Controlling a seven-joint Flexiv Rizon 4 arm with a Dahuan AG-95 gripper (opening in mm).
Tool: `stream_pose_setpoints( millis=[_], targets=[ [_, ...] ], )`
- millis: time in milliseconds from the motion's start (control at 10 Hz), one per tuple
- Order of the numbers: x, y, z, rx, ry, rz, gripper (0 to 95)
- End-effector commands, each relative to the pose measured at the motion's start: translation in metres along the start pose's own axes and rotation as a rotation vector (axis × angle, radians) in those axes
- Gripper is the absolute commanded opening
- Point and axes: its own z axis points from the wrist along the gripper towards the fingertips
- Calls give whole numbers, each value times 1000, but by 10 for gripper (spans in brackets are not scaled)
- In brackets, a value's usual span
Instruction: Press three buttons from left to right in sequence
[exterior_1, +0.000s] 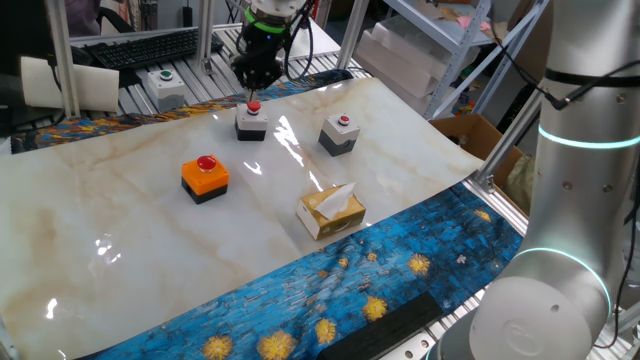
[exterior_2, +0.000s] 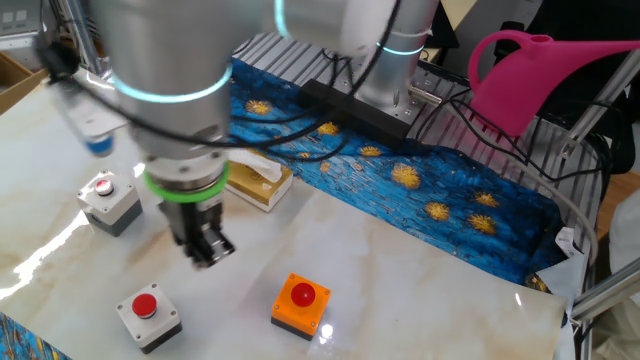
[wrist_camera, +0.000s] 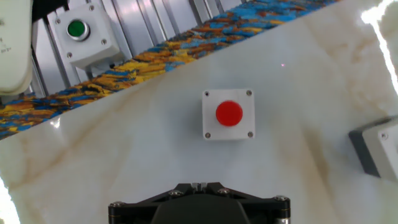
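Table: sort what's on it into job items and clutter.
Job:
orange button box
middle grey button box
far grey button box
end effector, shut

Clutter:
tissue box
green button box
pink watering can

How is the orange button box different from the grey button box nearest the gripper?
The orange button box has an orange top on a black base; the grey button box has a pale grey top on a black base. The orange one sits out in the open, while the grey one lies just below the gripper. Both carry a round red push-button.
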Motion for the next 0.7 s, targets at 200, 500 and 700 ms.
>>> stream_pose_setpoints(
  millis=[200, 500, 700],
  targets=[
    [11, -2, 6, -1, -4, -2, 0],
    [13, -4, 15, 7, -17, 1, 0],
    [13, -4, 15, 9, -17, 6, 0]
  ],
)
